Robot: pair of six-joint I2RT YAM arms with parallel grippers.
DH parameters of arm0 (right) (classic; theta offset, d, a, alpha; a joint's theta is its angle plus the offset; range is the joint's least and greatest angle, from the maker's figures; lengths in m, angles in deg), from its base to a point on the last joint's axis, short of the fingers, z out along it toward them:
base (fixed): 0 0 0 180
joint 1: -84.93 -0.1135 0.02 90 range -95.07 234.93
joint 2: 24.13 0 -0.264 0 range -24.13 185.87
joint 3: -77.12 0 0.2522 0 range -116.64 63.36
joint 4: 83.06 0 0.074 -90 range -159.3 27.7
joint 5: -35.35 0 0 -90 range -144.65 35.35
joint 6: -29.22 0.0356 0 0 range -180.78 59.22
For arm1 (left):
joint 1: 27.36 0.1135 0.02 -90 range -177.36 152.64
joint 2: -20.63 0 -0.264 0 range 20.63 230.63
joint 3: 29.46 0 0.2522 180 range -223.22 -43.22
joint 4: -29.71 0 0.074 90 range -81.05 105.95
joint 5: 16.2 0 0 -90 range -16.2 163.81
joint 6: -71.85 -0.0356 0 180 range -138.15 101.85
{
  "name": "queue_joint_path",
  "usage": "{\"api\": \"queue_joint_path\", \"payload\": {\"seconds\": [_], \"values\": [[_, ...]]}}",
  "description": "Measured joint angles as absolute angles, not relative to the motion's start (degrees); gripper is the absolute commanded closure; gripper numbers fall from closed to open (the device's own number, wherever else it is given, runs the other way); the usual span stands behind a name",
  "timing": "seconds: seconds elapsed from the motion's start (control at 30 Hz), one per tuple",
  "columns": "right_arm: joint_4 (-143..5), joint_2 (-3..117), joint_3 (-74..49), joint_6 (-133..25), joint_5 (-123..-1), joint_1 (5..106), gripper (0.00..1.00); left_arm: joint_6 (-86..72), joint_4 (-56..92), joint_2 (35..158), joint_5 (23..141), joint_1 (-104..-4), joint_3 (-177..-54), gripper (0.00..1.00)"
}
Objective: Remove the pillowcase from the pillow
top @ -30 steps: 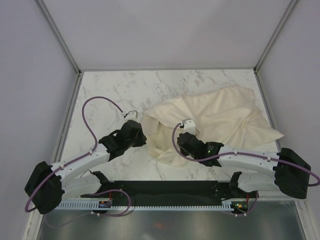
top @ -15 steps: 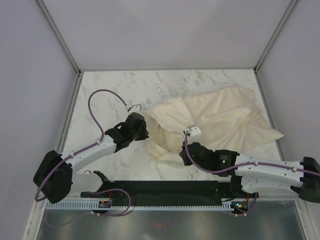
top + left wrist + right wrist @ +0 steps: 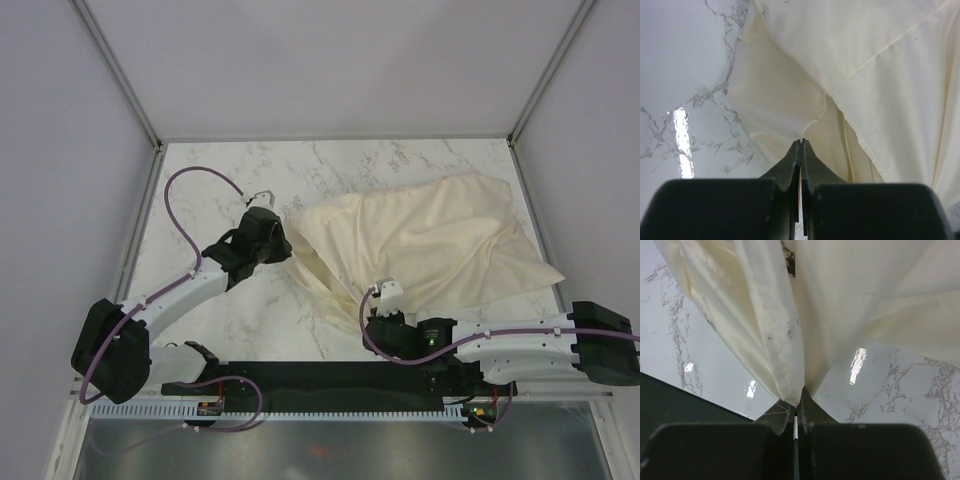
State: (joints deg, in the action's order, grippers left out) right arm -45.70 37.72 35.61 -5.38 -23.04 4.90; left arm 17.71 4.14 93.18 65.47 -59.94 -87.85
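Observation:
The pale cream pillowcase lies bunched on the right half of the marble table. The pillow is inside it and shows only as a padded bulk under the cloth. My left gripper sits at the case's left edge, its jaws shut on a thin fold of that edge. My right gripper is at the near side, shut on the case's stitched hem, which is drawn out taut toward the near edge. The hem carries small dark marks.
The black base rail runs along the near edge, just in front of the right gripper. Grey enclosure walls close in the left, right and far sides. A purple cable loops above the left arm.
My right gripper has pulled back toward the near edge with the hem, stretching the case's near-left corner out. My left gripper has shifted slightly farther away at the case's left edge.

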Motion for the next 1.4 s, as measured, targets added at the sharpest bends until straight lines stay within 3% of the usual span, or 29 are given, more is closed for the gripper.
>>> {"api": "queue_joint_path", "payload": {"seconds": [0.13,0.23,0.33,0.53,0.6,1.17,1.27,1.3,1.37,1.4], "values": [[-45.77,38.44,35.94,-4.16,-21.00,4.88,0.93,17.60,4.71,92.83,65.77,-59.85,-86.34,0.98],[-45.27,39.12,35.50,-4.82,-20.22,4.88,0.63,17.58,5.04,92.16,66.32,-59.77,-84.35,0.98],[-43.69,39.38,32.27,-6.70,-19.96,4.81,0.48,17.58,5.34,91.39,66.54,-59.70,-83.06,0.98],[-41.18,39.51,19.53,-13.38,-18.38,4.79,0.34,17.62,6.35,89.97,66.95,-59.68,-80.00,0.98],[-41.46,40.19,15.57,-16.23,-16.90,4.90,0.33,17.62,6.59,89.82,67.17,-59.68,-78.71,0.98],[-58.56,72.91,-3.40,-41.14,-22.95,29.40,0.34,17.64,7.92,87.59,70.01,-59.68,-75.37,0.98],[-60.11,78.05,-4.84,-42.39,-23.41,30.56,0.51,17.64,8.12,87.59,70.10,-59.68,-75.28,0.98],[-60.22,78.99,-4.82,-42.56,-23.37,30.89,0.67,17.64,8.25,87.59,70.12,-59.68,-75.17,0.98],[-60.52,79.88,-4.80,-42.87,-23.34,31.24,0.82,17.64,8.66,87.59,70.12,-59.68,-74.86,0.98],[-60.85,79.95,-4.67,-42.65,-23.50,31.50,0.96,17.64,9.06,87.61,70.14,-59.68,-74.60,0.98]]}}
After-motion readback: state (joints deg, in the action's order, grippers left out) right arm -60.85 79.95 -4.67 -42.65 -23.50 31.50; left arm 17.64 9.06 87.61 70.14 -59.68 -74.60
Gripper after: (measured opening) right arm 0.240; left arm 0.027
